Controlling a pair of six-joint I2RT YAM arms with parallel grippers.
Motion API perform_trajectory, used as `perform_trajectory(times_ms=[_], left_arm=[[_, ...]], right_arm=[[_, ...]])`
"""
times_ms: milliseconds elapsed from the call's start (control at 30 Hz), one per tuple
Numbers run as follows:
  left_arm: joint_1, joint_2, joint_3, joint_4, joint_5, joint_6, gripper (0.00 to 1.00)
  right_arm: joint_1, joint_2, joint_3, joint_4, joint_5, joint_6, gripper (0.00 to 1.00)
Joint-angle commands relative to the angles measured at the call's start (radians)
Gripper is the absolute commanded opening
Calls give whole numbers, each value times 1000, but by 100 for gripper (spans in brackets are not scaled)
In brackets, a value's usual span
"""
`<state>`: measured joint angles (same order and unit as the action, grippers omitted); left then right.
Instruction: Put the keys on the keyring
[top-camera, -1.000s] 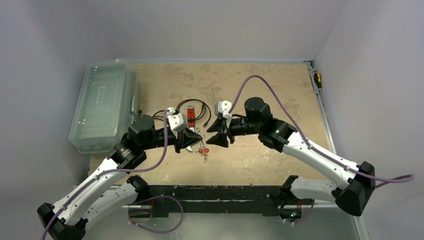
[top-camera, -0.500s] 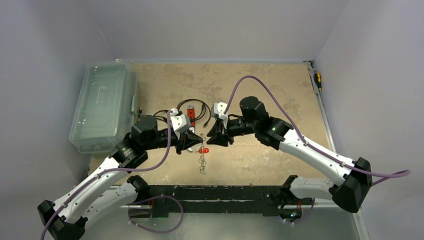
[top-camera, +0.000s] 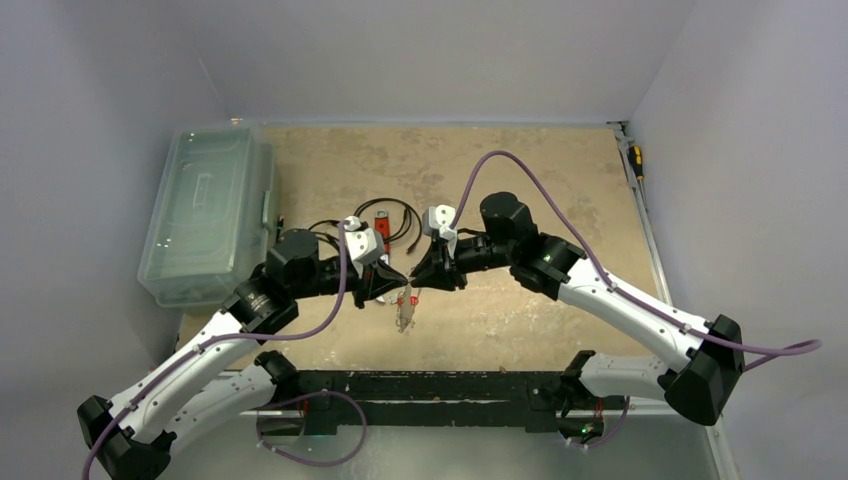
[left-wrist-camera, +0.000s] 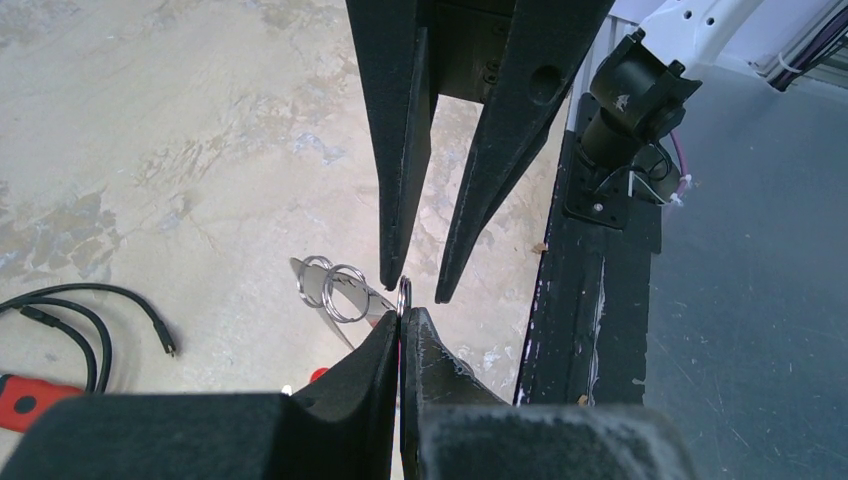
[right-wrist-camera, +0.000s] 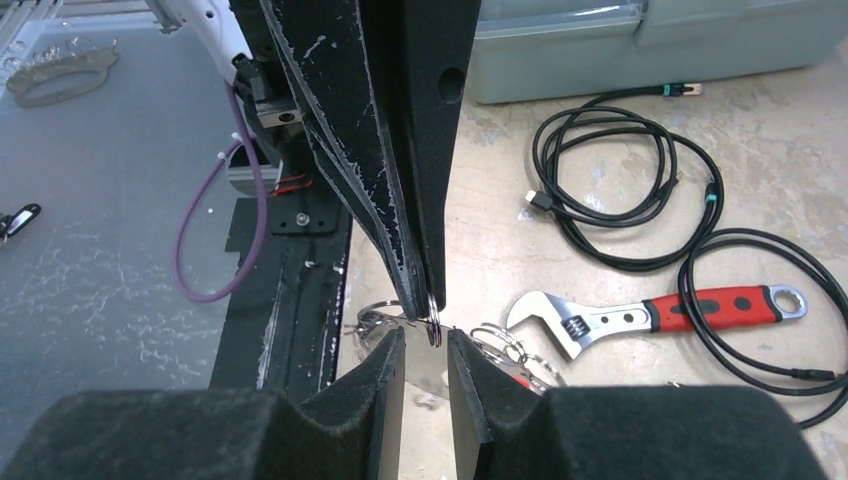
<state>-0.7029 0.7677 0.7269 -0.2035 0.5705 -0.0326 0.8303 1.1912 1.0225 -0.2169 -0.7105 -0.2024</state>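
Clear bin (top-camera: 205, 210) at left of worktop (top-camera: 520, 170), lid on, contents can't tell. Keyring (left-wrist-camera: 402, 293) is a thin silvery ring seen edge-on, held mid-worktop btwn the two arms. L fingers (left-wrist-camera: 372, 352) pinched tight on it; R fingers (right-wrist-camera: 385, 365) a little apart, tips either side of it (not clamping). Keys (left-wrist-camera: 310, 283) small, flat, silvery, w/ small rings, just beside the keyring; wrench (right-wrist-camera: 650, 310) & cables (right-wrist-camera: 620, 200) lie nearby

The left gripper (top-camera: 397, 284) and right gripper (top-camera: 419, 283) are facing tip to tip at the table (top-camera: 520, 170) centre — keys (top-camera: 404, 314) are dangling just beneath, toward 6 o'clock. A clear lidded bin (top-camera: 205, 215) is sitting at 9 o'clock.
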Motion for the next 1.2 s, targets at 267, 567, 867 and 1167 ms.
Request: perform_trajectory(times_ms=[267, 567, 867, 1167], left_arm=[[-5, 11, 3, 65, 25, 0, 0], [-6, 13, -1, 72, 26, 0, 0], [-4, -48, 8, 80, -107, -33, 55], [2, -238, -67, 184, -100, -65, 68]], right_arm=[[3, 18, 13, 40, -29, -5, 18], [3, 37, 10, 32, -41, -24, 0], [3, -25, -63, 157, 2, -5, 0], [3, -131, -157, 390, 2, 74, 0]])
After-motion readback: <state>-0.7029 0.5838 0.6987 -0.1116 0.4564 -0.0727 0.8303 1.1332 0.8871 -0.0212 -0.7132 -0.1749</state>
